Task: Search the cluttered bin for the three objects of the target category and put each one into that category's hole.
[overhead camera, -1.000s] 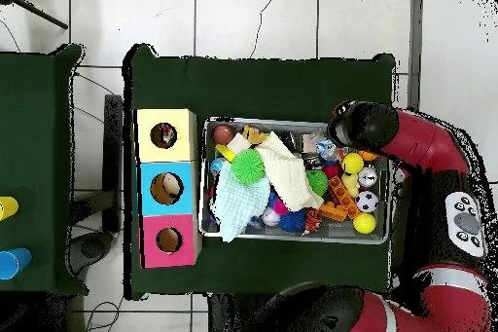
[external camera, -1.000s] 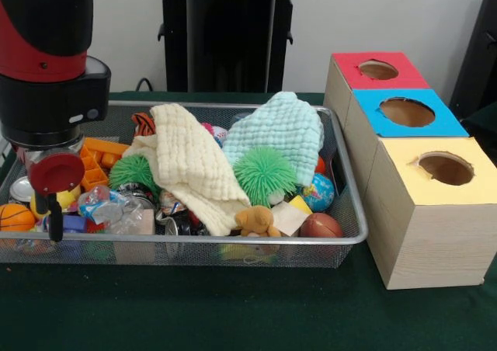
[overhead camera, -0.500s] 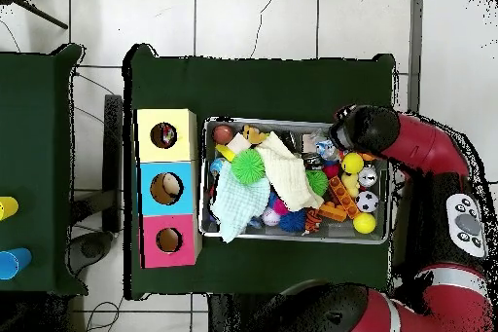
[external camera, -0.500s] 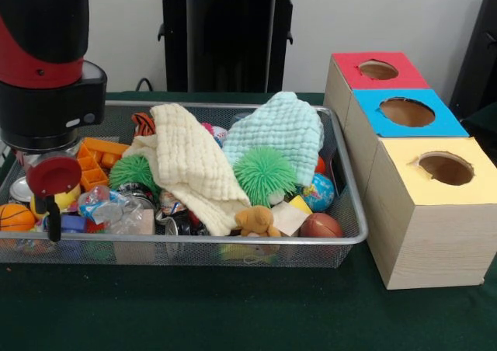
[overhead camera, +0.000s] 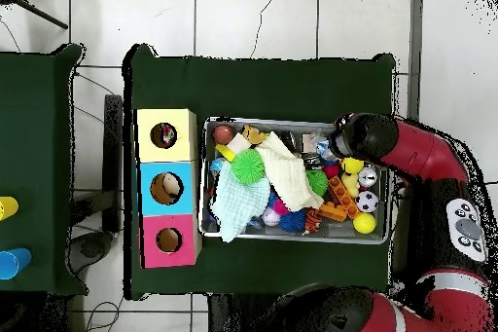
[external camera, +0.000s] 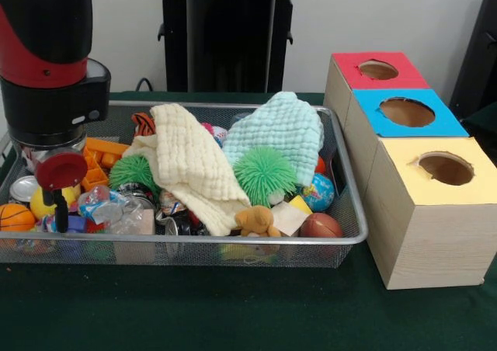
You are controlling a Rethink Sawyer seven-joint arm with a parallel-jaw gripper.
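1. Gripper (external camera: 56, 182) hangs over the front view's left end of the bin (external camera: 353, 238), low among the small items. The fingers can be made out in the front view, but spread or pressed together cannot be told; nothing is seen pinched.
2. The target category is not stated. Candidates lie in the bin: yellow ball (external camera: 40, 203) and basketball (external camera: 15, 217) just beside the gripper, football (external camera: 321, 225) and globe ball (external camera: 318, 192) at the opposite end near the boxes.
3. Three boxes stand beside the bin on the counter (external camera: 233, 312): red box (external camera: 377, 70), blue box (external camera: 405, 112), yellow box (external camera: 444, 168).
4. Risks, as judged:
   - the crowded corner could let a neighbouring item be caught or pushed aside with the intended one;
   - round balls could roll from a loose hold;
   - the yellow cloth (external camera: 194, 165) and green cloth (external camera: 281, 130) may hide further targets.
5. View differences:
   - the overhead view shows things already inside the yellow and blue holes; the front view shows only dark openings;
   - the overhead view shows a soccer ball (overhead camera: 368, 177), which the arm blocks in the front view;
   - the front view shows the toy bear (external camera: 257, 221) clearly.
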